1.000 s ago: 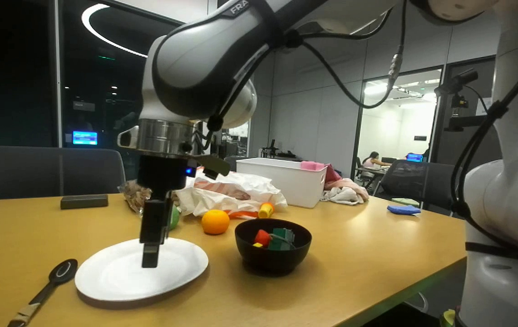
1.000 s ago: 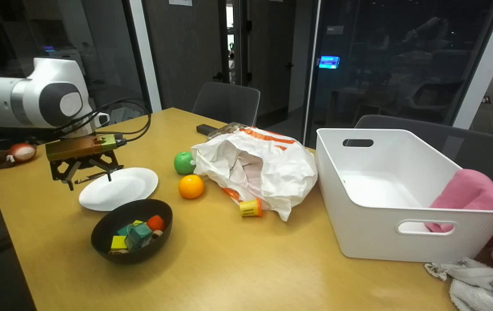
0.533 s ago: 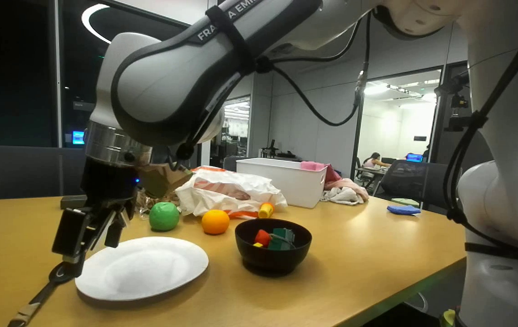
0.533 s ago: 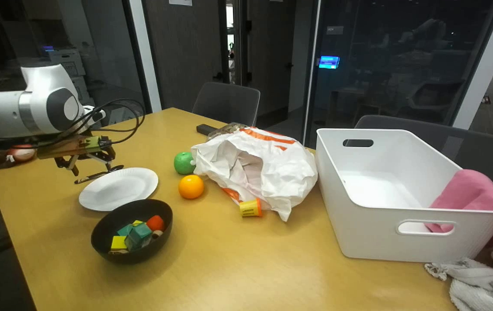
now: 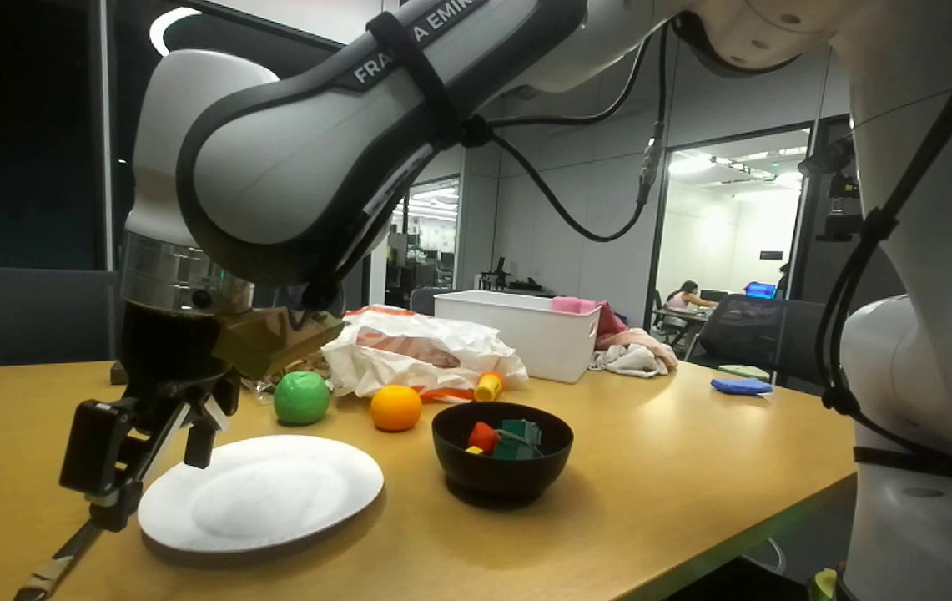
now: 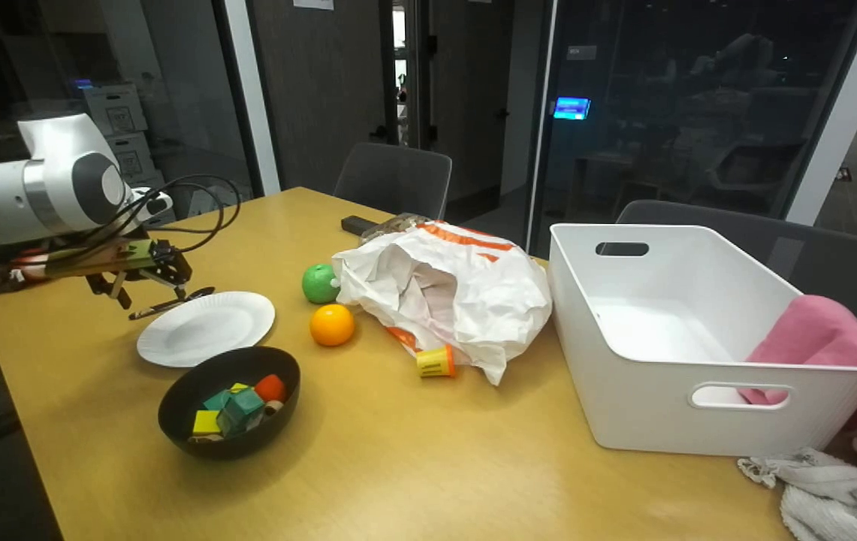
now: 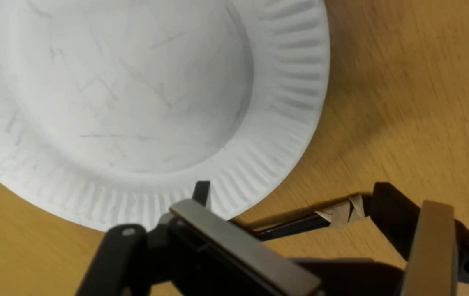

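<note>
My gripper (image 7: 292, 188) stands open, its fingers wide apart with nothing between them. It hangs low over a black spoon (image 7: 296, 227) whose handle is wrapped in tan tape (image 7: 341, 213). In the wrist view the spoon runs slantwise across the gap; its bowl end is hidden behind the left finger and its other end behind the right. Whether a fingertip touches spoon or table I cannot tell. Beside the spoon lies a white paper plate (image 7: 296, 82), partly under the left fingertip in that view. In an exterior view the gripper (image 5: 155, 482) covers the spoon's head.
A black bowl (image 5: 496, 484) with colored blocks stands beyond the plate. An orange fruit (image 6: 332, 325), a green fruit (image 6: 321, 284) and a yellow tub (image 6: 436, 361) lie near a crumpled white bag (image 6: 488, 278). A large white bin (image 6: 668, 406) sits farther along, with cloths beside it.
My gripper has moved from above the plate to over the spoon, tilting. During the last half second it shifted only slightly. Its jaws stayed open; spoon and plate have not moved.
</note>
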`<state>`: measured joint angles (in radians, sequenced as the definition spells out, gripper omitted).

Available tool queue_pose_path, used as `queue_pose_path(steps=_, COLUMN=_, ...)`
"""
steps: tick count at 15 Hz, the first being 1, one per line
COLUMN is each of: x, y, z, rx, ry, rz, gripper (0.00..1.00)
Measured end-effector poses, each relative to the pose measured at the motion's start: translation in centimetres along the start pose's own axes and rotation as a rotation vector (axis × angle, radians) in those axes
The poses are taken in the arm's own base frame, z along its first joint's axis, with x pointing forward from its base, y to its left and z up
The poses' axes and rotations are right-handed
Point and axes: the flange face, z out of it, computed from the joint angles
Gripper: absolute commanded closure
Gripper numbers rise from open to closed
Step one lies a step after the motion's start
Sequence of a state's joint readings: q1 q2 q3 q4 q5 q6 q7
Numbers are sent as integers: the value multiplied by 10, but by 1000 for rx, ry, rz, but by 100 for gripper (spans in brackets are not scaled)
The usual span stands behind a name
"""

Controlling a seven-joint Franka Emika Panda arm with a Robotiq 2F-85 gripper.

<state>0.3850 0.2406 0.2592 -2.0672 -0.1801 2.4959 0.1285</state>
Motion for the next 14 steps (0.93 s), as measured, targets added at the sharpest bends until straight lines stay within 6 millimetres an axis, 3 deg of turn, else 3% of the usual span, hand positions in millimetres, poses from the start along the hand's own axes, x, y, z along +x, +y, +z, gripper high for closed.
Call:
queue_pose_path(steps=4, x=0, y=-12, z=6, rx=32, ry=9, rz=18, gripper=0)
queue_pose_path(steps=9, x=18, y=-25, z=4, rx=47, ry=71, rz=121, gripper=0)
queue_pose_path(steps=14, x=31, y=-6, z=29, rx=-12, ry=92, rz=261, gripper=0)
